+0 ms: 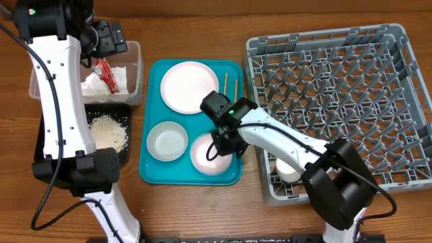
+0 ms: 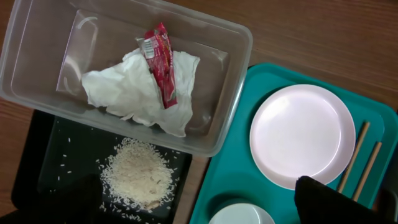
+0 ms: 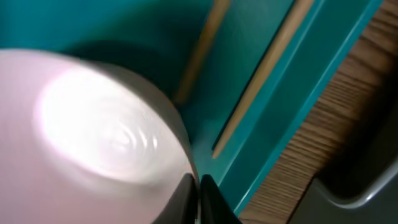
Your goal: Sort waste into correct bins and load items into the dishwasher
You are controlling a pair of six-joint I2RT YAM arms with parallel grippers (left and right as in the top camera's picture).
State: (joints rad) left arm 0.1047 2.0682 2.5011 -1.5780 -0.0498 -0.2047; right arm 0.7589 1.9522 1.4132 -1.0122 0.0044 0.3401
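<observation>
Your right gripper (image 3: 198,198) is clamped on the rim of the right bowl (image 1: 206,155), fingertips all but together with the edge pinched between them; that bowl sits in the teal tray's (image 1: 154,172) right corner nearest the arm bases, its rim close to the tray's lip. The left bowl (image 1: 167,141) lies just beside it with a thin gap; the plate (image 1: 190,86) fills the far half of the tray. The chopsticks (image 1: 231,86) lie side by side between the plate and the right lip; in the right wrist view they run just past the bowl's edge.

A narrow strip of bare table (image 1: 247,115) parts the tray from the rack (image 1: 337,81). The cup (image 1: 289,169) sits in the rack's near left corner, partly under your right arm; the other pegs stand free.

Your left gripper (image 1: 108,37) hangs over the far edge of the tub (image 1: 135,50); its fingertips are wide apart. The napkin (image 2: 134,93) lies in the tub with the wrapper (image 2: 160,62) on top; the tub's near edge overlaps the black tray (image 2: 37,143), where the rice (image 2: 137,174) is heaped, stray grains around it.
</observation>
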